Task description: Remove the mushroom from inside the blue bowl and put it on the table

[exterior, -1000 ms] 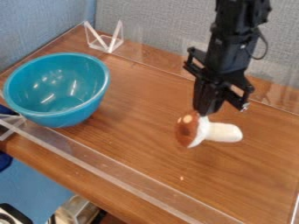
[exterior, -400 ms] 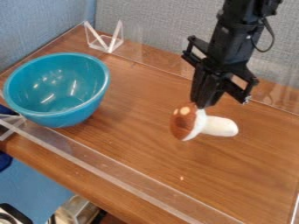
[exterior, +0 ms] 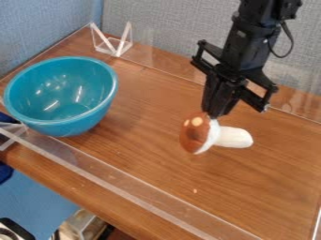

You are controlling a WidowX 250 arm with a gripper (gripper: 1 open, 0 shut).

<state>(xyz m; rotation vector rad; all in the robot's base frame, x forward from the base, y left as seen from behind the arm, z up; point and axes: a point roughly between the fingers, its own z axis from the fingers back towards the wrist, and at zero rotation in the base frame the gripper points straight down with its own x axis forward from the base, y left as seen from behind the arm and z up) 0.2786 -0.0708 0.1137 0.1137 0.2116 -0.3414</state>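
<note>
The black gripper points down over the right half of the table, shut on the mushroom. The mushroom lies sideways under the fingertips, its orange-brown cap to the left and its cream stem to the right. It is low over the wood, and I cannot tell whether it touches. The blue bowl stands at the left of the table with nothing in it, well apart from the gripper.
A low clear acrylic wall runs around the table's edges. A small clear stand sits at the back left corner. Bare wood lies between the bowl and the mushroom.
The gripper has rolled a little about its own axis. The mushroom has turned with it and shifted slightly left. The bowl has not moved.
</note>
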